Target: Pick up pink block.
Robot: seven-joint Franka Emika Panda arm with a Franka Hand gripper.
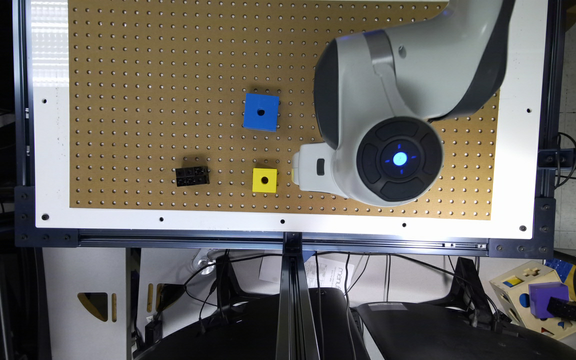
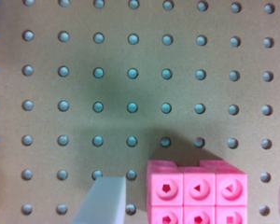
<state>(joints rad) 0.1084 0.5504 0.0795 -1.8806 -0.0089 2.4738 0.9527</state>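
While the arm hangs over the pegboard (image 1: pixel 118 75), the pink block (image 2: pixel 196 191) sits flat on it.
Wrist view: one pale fingertip (image 2: pixel 105 200) just beside the block, the other past its far side, so gripper (image 2: pixel 191 205) open around it, not touching.

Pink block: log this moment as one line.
target: pink block of snap-together cubes | location: pegboard | pincer: open, straddling | lifted: not yet
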